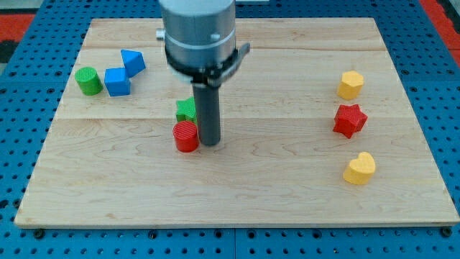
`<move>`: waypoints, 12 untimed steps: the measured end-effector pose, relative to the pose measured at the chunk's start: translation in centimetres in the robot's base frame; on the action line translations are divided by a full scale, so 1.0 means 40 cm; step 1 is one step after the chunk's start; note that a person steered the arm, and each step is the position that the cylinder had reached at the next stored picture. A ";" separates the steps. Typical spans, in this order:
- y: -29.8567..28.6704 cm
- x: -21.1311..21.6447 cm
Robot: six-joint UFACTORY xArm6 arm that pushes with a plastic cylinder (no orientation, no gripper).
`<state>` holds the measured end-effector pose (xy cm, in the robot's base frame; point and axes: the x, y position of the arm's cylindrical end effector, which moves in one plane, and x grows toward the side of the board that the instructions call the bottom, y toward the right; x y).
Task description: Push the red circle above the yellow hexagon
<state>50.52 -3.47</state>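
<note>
The red circle (pixel 185 136) sits left of the board's middle. The yellow hexagon (pixel 350 85) is at the view's right, toward the top. My tip (pixel 210 143) rests on the board right beside the red circle, on its right side, touching or nearly touching it. A green block (pixel 186 109), shape partly hidden by the rod, sits just above the red circle.
A red star (pixel 349 120) lies below the yellow hexagon, and a yellow heart (pixel 359 168) below that. At the view's upper left are a green circle (pixel 88 80), a blue cube (pixel 117 81) and a blue triangle (pixel 133 61). The wooden board (pixel 237 194) lies on a blue mat.
</note>
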 end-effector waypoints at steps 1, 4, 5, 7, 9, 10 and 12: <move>-0.148 0.040; 0.164 -0.054; 0.235 -0.214; 0.097 -0.105; 0.354 -0.392; 0.386 -0.476; 0.399 -0.310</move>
<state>38.11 12.48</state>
